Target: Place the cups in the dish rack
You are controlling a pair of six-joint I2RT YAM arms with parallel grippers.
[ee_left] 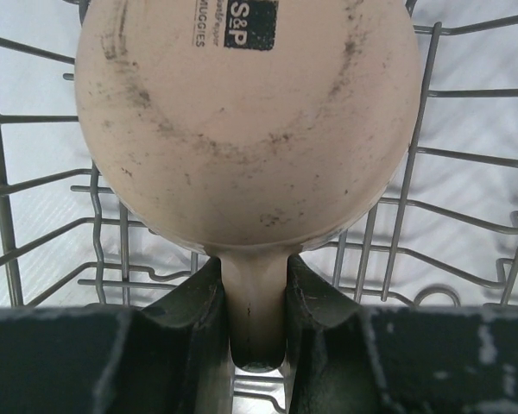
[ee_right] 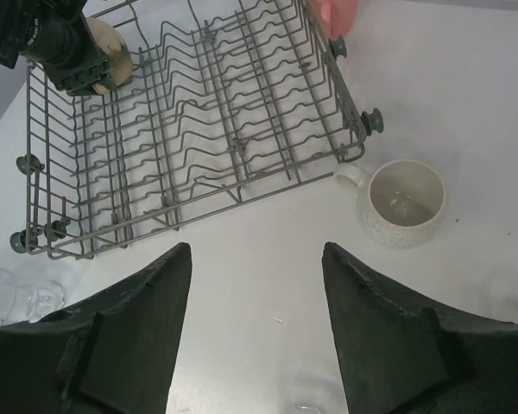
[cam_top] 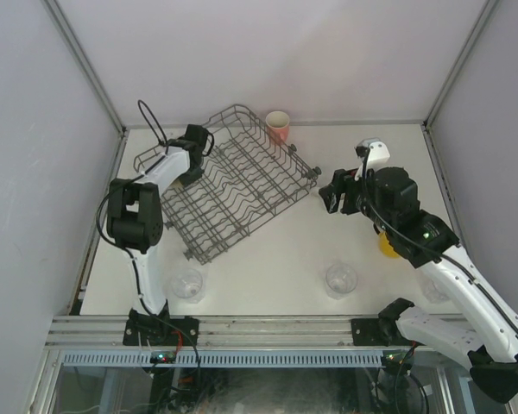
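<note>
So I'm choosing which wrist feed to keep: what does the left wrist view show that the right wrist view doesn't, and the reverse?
Only the left wrist view: the tan mug from underneath, with its scuffed base and printed label, and its handle pinched between the left fingers. Only the right wrist view: the white mug upright on the table beside the dish rack, a clear glass at lower left, and the right fingers spread with nothing between them. Both: the rack's wires and the tan mug.
</note>
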